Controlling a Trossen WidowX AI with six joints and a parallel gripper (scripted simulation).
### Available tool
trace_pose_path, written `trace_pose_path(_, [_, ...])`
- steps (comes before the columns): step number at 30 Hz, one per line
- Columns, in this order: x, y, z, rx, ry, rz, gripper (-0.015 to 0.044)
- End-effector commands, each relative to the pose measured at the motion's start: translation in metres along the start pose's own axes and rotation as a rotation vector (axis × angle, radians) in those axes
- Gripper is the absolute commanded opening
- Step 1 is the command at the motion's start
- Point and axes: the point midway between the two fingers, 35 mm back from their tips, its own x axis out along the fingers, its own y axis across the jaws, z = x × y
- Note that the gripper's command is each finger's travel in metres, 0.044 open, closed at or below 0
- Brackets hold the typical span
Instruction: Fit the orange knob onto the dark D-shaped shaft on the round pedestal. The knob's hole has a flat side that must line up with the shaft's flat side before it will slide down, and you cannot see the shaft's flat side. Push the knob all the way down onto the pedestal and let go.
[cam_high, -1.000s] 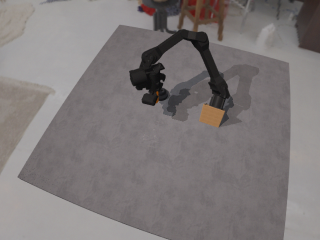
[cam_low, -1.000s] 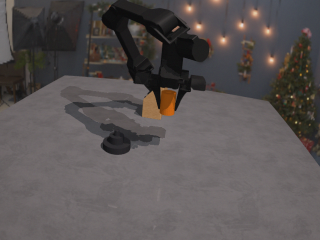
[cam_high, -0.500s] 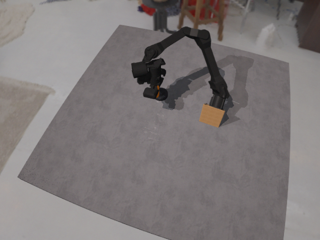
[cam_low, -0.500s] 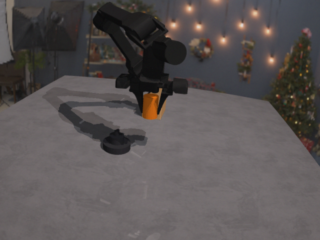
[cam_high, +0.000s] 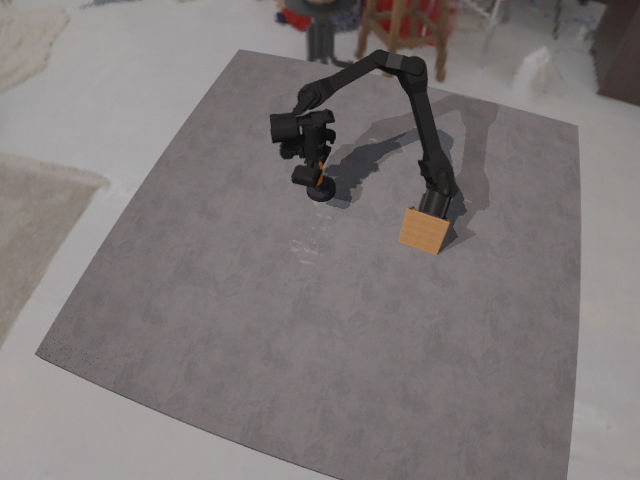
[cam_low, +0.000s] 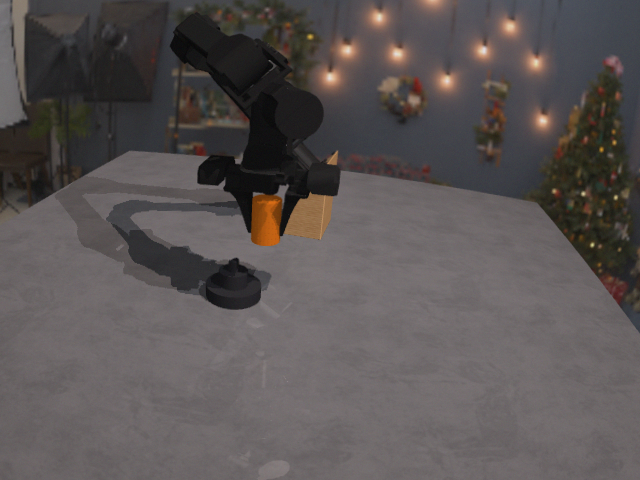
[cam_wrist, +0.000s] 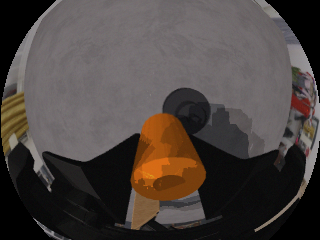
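Note:
The orange knob is held upright between the fingers of my gripper, which is shut on it. The knob hangs in the air above the table. In the wrist view the hole in its near end shows as a dark oval. The round dark pedestal stands on the table, its short shaft pointing up. In the exterior view the knob is above and to the right of the shaft, apart from it. The shaft's flat side cannot be made out.
The arm's base stands by a light wooden block, behind the gripper in the exterior view. The grey table top carries the arm's shadows around the pedestal.

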Motion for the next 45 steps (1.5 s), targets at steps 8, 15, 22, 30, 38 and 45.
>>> trace_pose_path(8, [0.009,-0.038,-0.002,0.004,-0.005,-0.015,0.0])
trace_pose_path(15, [0.014,-0.045,-0.003,0.005,-0.004,-0.019,0.0])
trace_pose_path(22, [0.033,-0.046,-0.003,0.005,-0.004,-0.02,0.0])
trace_pose_path(30, [0.035,-0.046,-0.003,0.009,-0.004,-0.02,0.0])
trace_pose_path(38, [0.035,-0.048,-0.002,0.009,-0.004,-0.02,0.0])
trace_pose_path(45, [0.038,-0.048,-0.003,0.009,-0.004,-0.02,0.0])
